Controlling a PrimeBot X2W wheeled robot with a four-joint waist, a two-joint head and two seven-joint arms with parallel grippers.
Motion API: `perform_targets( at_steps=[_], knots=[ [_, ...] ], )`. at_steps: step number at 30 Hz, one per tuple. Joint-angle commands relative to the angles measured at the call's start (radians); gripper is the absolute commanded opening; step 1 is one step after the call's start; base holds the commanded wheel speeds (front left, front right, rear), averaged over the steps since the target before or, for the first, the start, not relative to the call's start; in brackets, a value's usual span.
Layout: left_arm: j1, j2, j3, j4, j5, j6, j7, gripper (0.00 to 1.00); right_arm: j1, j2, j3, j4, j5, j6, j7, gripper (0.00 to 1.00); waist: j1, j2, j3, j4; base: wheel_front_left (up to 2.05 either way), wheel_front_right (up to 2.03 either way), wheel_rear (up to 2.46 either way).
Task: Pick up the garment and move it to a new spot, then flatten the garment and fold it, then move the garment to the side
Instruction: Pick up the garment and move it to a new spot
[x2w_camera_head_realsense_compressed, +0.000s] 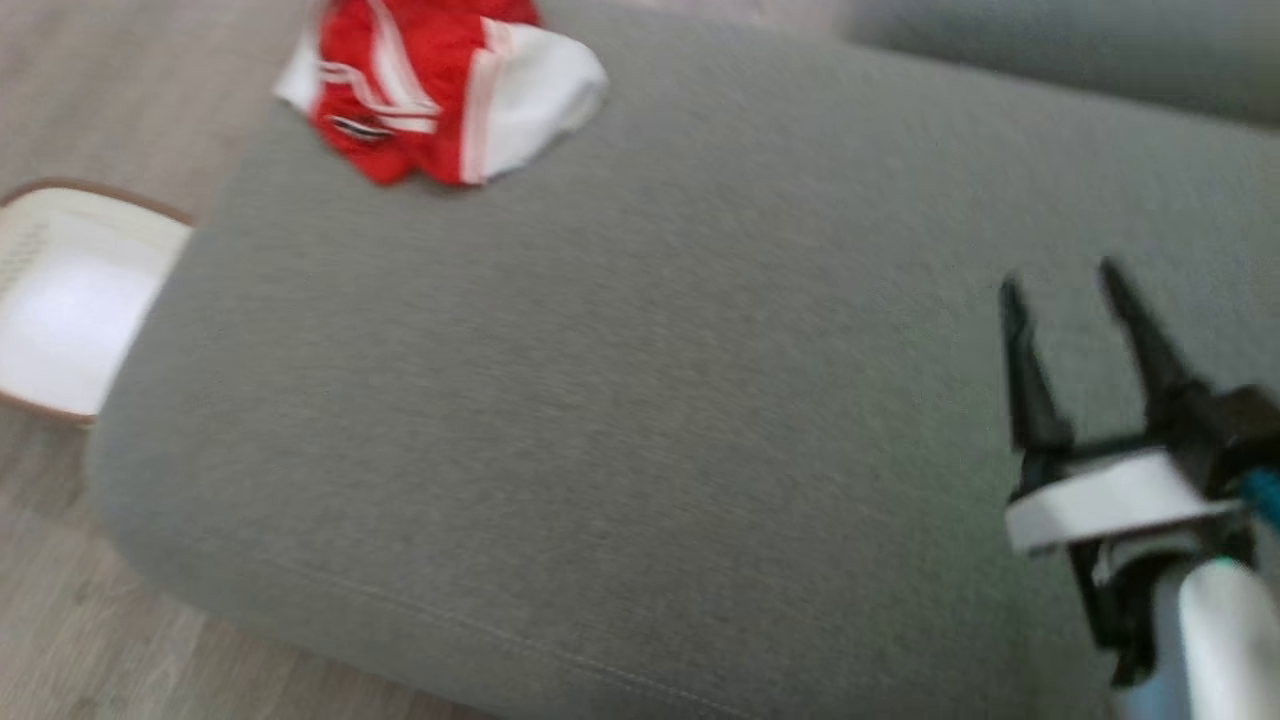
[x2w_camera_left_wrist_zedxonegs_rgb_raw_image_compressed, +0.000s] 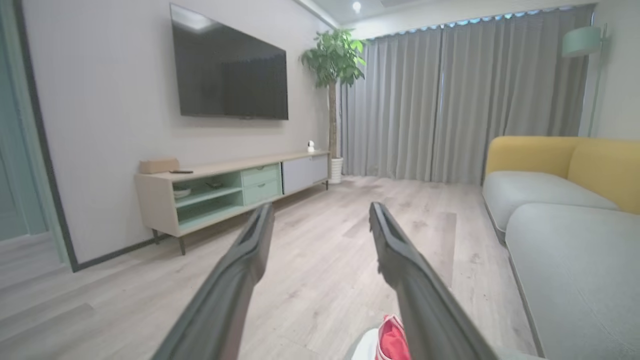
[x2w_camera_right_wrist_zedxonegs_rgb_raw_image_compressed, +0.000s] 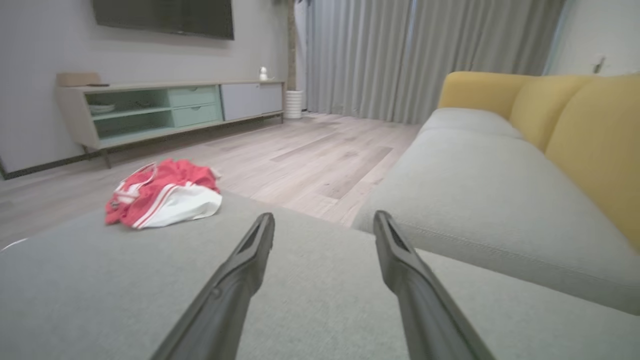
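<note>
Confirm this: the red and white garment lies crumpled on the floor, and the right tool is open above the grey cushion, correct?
Wrong on one count: the garment lies crumpled on the grey cushion, not the floor, as the head view shows. The right tool is open above that cushion.

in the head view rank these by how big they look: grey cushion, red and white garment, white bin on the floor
1. grey cushion: by far the largest.
2. red and white garment and white bin: about alike. The picture's edge cuts both off, so I won't rank them.
</note>
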Motion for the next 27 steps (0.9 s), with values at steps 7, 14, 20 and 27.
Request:
perform_targets(
  at_steps=[7,14,20,27],
  knots=[
    [-0.267,-0.017,-0.011,0.294,-0.003,-0.065,0.057,1.00,-0.113,-0.007,0.019,-0.186,-0.045,0.007,0.068,1.00,-0.0003,0.0000,0.223,-0.170,0.00,0.00,0.00],
    [-0.361,-0.081,-0.071,0.502,-0.007,-0.137,0.085,1.00,-0.105,-0.007,0.017,-0.261,-0.040,0.007,0.100,1.00,-0.0003,0.0000,0.327,-0.216,0.00,0.00,0.00],
    [-0.398,-0.144,-0.113,0.630,-0.019,-0.191,0.117,1.00,-0.094,-0.007,0.001,-0.308,-0.065,0.007,0.111,1.00,-0.0003,0.0000,0.391,-0.231,0.00,0.00,0.00],
    [-0.437,-0.188,-0.144,0.743,-0.026,-0.228,0.149,1.00,-0.092,-0.007,-0.003,-0.324,-0.068,0.007,0.105,1.00,-0.0003,0.0000,0.435,-0.239,0.00,0.00,0.00]
  ],
)
